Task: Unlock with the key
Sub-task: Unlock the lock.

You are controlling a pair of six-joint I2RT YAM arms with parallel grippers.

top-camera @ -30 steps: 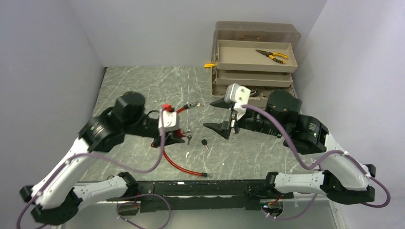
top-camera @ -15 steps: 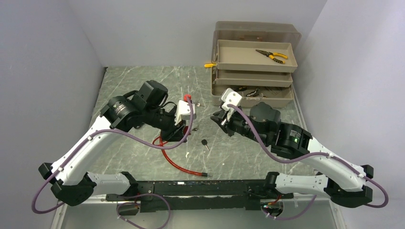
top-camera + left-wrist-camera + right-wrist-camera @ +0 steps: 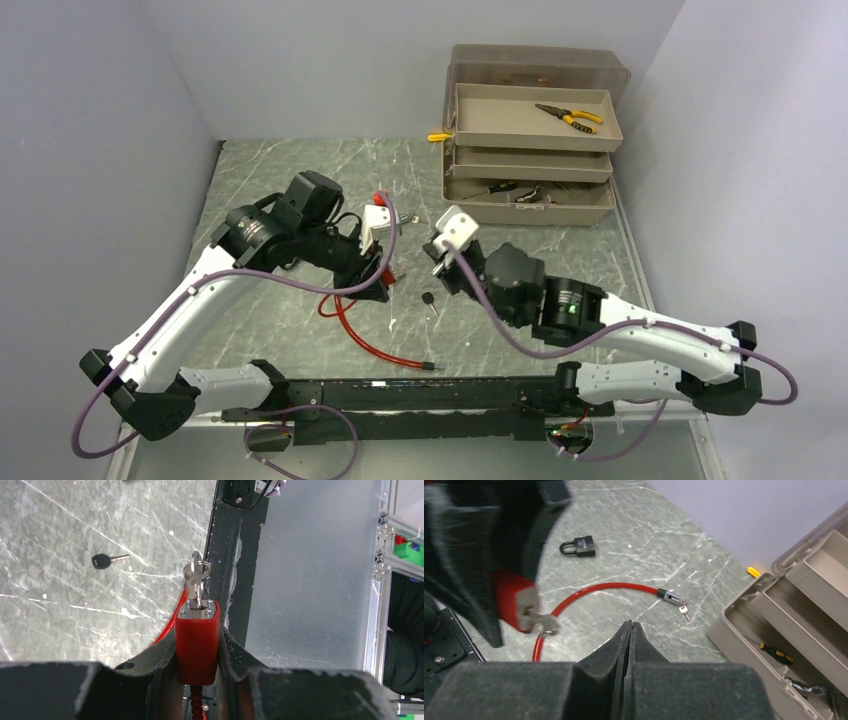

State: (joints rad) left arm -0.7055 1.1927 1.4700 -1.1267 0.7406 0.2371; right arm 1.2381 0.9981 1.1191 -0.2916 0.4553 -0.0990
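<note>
Clamping one red lock [image 3: 197, 640], left fingers [image 3: 150, 667]; right fingers [image 3: 601, 667] clenched empty; one black key [image 3: 102, 560].

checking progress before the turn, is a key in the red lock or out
In. The left wrist view shows a key standing in the keyhole of the lock, its head sticking out.

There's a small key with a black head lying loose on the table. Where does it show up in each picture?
Top view: the black key lies near the centre, just right of the red cable.
Left wrist view: upper left, lying flat, up and left of the cable.
Right wrist view: not in it.
Shared landmark: the red cable, which also curves across the middle of the right wrist view.
</note>
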